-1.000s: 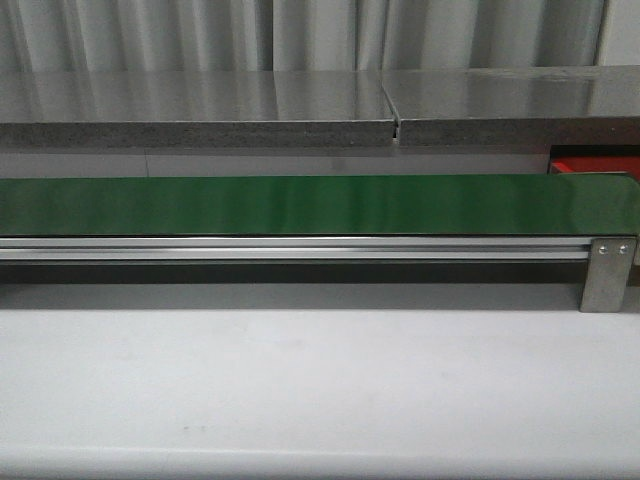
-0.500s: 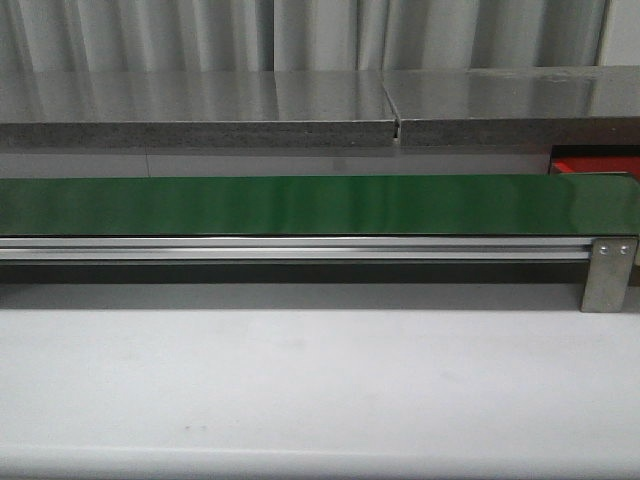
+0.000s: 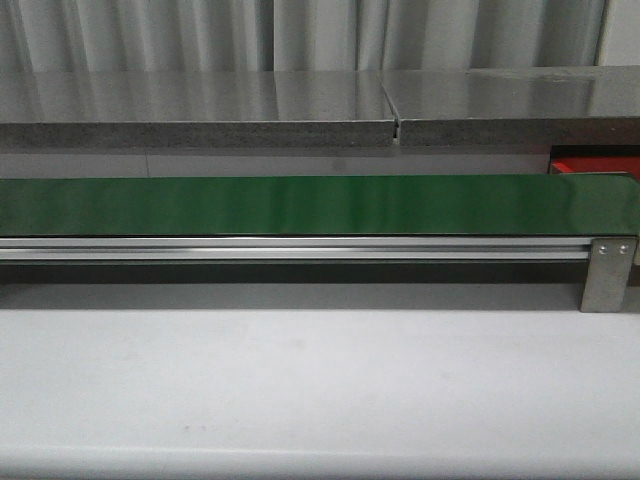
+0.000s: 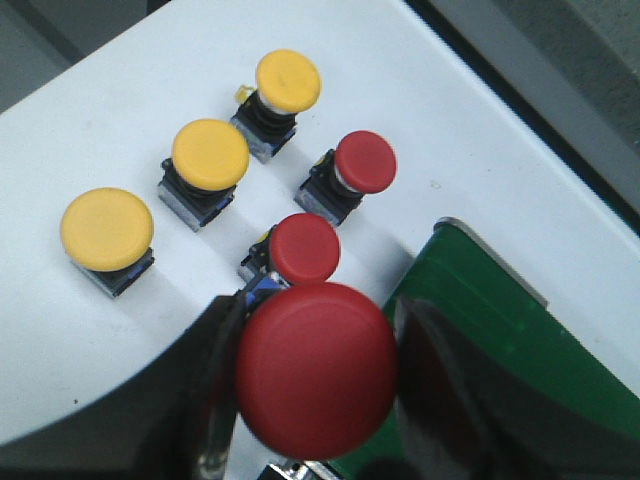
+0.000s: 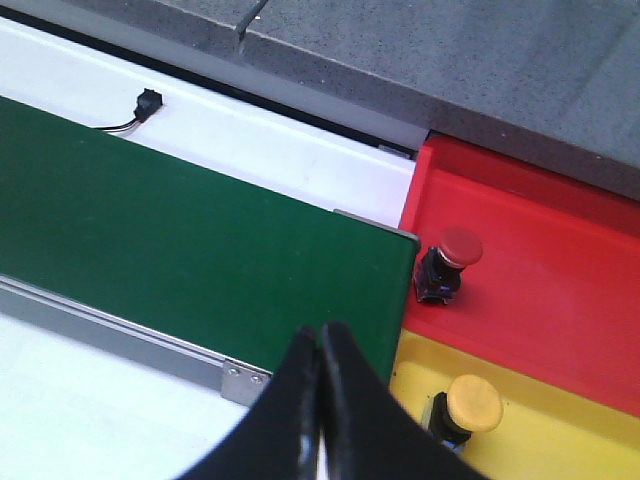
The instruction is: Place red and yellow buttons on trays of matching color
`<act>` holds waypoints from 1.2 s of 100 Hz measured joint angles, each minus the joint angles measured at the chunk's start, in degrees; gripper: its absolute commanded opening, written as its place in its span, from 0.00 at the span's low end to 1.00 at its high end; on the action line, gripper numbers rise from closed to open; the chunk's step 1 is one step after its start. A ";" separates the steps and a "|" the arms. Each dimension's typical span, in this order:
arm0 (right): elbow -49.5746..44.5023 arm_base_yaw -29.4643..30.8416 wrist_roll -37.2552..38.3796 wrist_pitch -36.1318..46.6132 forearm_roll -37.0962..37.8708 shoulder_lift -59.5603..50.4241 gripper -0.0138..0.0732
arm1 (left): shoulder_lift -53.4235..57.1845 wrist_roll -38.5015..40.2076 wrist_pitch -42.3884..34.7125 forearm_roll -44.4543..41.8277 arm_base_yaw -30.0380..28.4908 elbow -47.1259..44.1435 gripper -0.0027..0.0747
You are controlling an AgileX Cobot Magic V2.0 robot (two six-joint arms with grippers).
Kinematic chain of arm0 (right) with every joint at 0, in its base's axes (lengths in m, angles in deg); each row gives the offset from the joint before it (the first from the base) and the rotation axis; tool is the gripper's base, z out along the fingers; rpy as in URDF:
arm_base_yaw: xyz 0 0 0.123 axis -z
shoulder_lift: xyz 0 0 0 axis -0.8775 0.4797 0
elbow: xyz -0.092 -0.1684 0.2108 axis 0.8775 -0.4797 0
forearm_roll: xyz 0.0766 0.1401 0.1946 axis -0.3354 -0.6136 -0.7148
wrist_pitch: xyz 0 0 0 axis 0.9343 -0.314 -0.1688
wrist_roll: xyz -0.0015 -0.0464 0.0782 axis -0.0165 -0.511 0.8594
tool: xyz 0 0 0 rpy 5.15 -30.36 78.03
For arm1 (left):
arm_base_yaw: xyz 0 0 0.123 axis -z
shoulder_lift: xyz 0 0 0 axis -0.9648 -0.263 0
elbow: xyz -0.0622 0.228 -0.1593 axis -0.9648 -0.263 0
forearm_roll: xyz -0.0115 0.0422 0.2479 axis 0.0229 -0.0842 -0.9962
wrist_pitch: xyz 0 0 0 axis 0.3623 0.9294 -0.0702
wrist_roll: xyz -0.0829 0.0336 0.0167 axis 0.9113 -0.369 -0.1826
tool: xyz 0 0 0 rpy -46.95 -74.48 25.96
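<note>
Clamped in my left claw [image 4: 312,395] is a big red button [image 4: 316,368], its domed cap filling the gap between the two dark fingers [image 4: 212,400], which press on it from both sides. It hangs above the edge where the white surface [image 4: 120,90] meets the end of the green belt [image 4: 500,330]. Just beyond it on that surface stand two more red buttons [image 4: 304,247] [image 4: 364,162] and, further out, three yellow buttons [image 4: 107,228] [image 4: 210,154] [image 4: 288,80], each upright on its dark base and apart from the rest. My right claw [image 5: 321,400] is pressed together on nothing, fingers touching, above the far end of the belt [image 5: 180,240]. Right past that end lies the red tray [image 5: 560,260] with one small red button [image 5: 447,262] standing near its belt-side edge, and next to it a yellow tray [image 5: 540,440] holds one yellow button [image 5: 468,405]. The two trays touch along a straight seam. From the front, the belt [image 3: 300,205] runs bare across the view on its metal rail [image 3: 300,248], a corner of the red tray [image 3: 595,164] shows behind its right end, and neither arm appears.
</note>
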 measured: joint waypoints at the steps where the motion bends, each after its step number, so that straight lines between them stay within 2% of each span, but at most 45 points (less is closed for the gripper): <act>1: 0.00 0.00 0.00 0.00 0.00 0.00 0.02 | 0.16 0.00 0.12 0.00 0.25 0.00 0.18; 38: 0.00 0.00 0.00 0.00 0.00 0.00 0.02 | -3.23 -0.68 3.33 0.75 9.11 5.40 0.18; 79: 0.00 0.00 0.00 0.00 0.00 0.00 0.02 | -11.75 -1.52 5.34 0.64 14.15 7.71 0.18; 89: 0.00 0.00 0.00 0.00 0.00 0.00 0.02 | -12.00 -1.62 5.46 0.76 14.35 7.92 0.22; 96: 0.00 0.00 0.00 0.00 0.00 0.00 0.02 | -12.13 -1.81 5.59 0.76 14.49 7.92 0.32; 113: 0.00 0.00 0.00 0.00 0.00 0.00 0.02 | -12.58 -3.92 7.59 0.34 14.52 9.03 0.82; 120: 0.00 0.00 0.00 0.00 0.00 0.00 0.02 | -12.84 -4.10 8.56 0.32 14.52 9.64 0.94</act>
